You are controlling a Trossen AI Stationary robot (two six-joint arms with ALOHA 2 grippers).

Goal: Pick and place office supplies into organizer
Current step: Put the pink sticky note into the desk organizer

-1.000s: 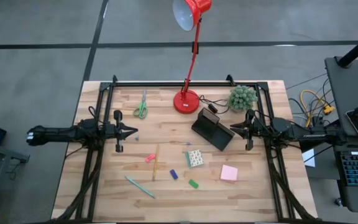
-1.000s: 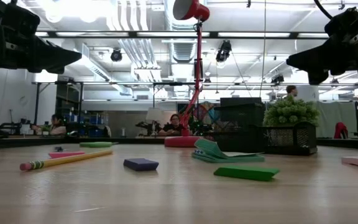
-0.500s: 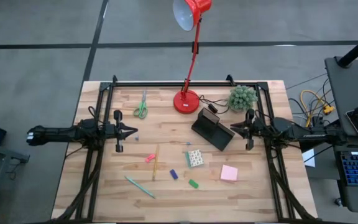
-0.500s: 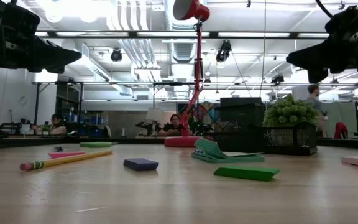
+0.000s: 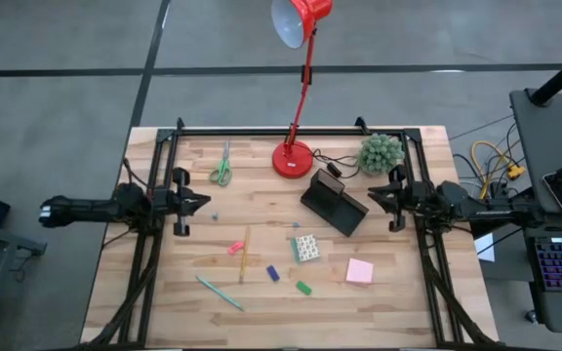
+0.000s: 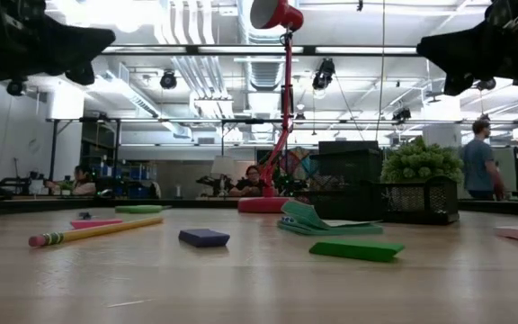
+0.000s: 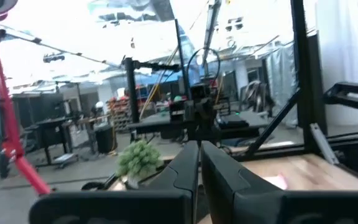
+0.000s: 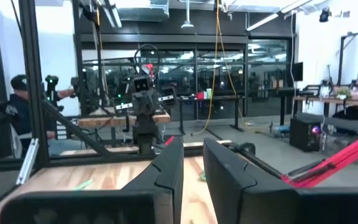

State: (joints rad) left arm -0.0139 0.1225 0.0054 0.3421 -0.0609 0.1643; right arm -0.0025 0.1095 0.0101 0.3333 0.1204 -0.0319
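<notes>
- My left gripper [image 5: 199, 202] hangs high over the left edge of the table [image 5: 164, 292], its jaws clenched on nothing, pointing inward toward the middle.
- My right gripper [image 5: 377, 194] hangs high over the right edge, just beside the organizer [image 5: 333, 204]. Its jaws stand a narrow way apart and hold nothing.
- The organizer sits skewed on the far-right part of the table, between the red lamp base [image 5: 293, 159] and my right gripper.
- The supplies lie loose on the boards. The green-handled scissors [image 5: 222, 170] are near the far edge on the left. The yellow pencil [image 5: 244, 253], a small pink piece [image 5: 236, 248] and the teal pen [image 5: 220, 292] are in the middle toward the near edge.
- The blue piece [image 5: 273, 273], the green piece [image 5: 303, 288] and the pale patterned block [image 5: 307, 248] lie nearer the right, and the pink sticky-note pad [image 5: 360, 271] is closest to the right edge.
- I judge the step is choosing a first pick. For my left side the green-handled scissors and the tiny blue-grey bit look nearest; I should part my jaws fully before descending.
- The flat pieces will need a low, square grip across their narrow side, or they may slide on the wood.
- I should keep my right arm clear of the plant [image 5: 381, 152] and avoid nudging the tilted organizer.
</notes>
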